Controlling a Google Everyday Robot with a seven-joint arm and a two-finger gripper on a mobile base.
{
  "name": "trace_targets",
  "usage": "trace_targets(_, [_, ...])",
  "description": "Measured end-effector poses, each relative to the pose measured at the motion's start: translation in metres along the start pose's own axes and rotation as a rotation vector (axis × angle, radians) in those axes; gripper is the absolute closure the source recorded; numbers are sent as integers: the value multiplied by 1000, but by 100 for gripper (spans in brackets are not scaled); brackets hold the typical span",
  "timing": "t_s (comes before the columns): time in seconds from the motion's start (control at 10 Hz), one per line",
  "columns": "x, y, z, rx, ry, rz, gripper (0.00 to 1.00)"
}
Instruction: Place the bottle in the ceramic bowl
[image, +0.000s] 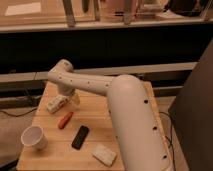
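A: What kind of place is this?

B: It looks like a robotics lab or test area in an office-type building, not a home. 1 white robot arm (135, 120) leans over a small wooden surface (95, 116). Its gripper (72, 101) hangs with jaws spread above the surface's left rear part.

A: What else points that way?

B: A long pale ledge (165, 67) runs along a dark wall. Metal furniture legs (69, 12) stand on a floor beyond it. A dark partition (197, 100) is at the right, and a cable (15, 112) lies loose on the floor at the left.
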Motion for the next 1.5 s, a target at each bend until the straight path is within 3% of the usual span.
trace_targets(0.4, [-12, -14, 13, 0, -31, -31, 20])
trace_targets(1.5, [-17, -14, 22, -9, -114, -94, 20])
